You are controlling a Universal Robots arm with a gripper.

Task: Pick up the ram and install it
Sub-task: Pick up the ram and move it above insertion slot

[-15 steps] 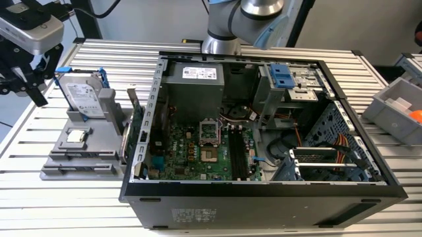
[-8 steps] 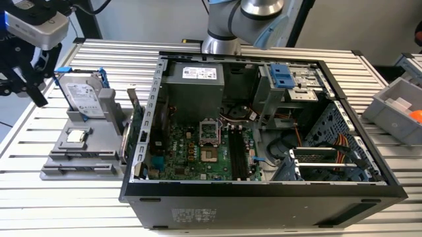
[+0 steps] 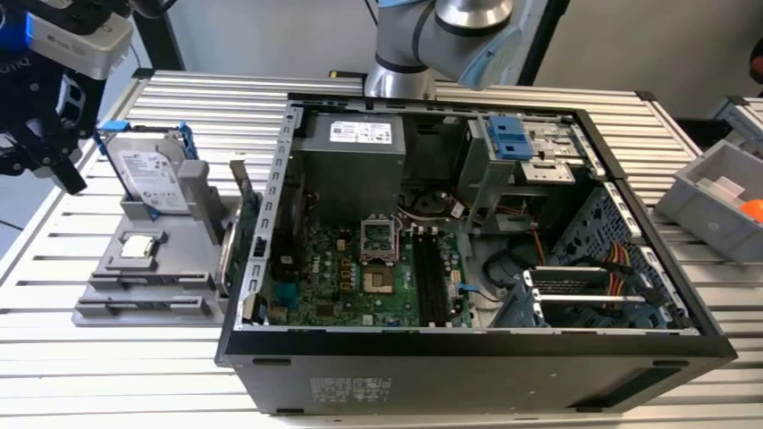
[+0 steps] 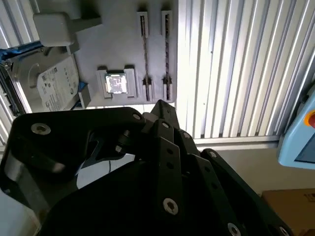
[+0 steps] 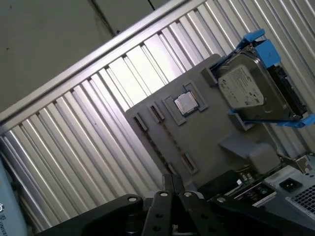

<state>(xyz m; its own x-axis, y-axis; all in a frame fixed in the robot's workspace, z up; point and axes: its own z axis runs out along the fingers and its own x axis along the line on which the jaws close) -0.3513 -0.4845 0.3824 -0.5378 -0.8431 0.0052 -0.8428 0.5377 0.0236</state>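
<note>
Whether the ram is sitting in the dark memory slots (image 3: 431,273) of the motherboard (image 3: 339,268) cannot be told. The gripper (image 4: 163,109) is hovering, jaws pressed together, over the grey holder (image 3: 179,268). In the exterior view the holder is lying at nine o'clock of the open computer case (image 3: 477,366). The hard drive (image 3: 153,179) is standing at the holder's twelve o'clock.

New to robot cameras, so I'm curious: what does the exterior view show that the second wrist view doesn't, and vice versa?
Exterior view: the open computer case with its green motherboard, and a grey bin at the exterior view's right. Second wrist view: a pale blue device and a cardboard box. Both: the gripper, the silver hard drive, and the grey holder carrying a square chip.
</note>
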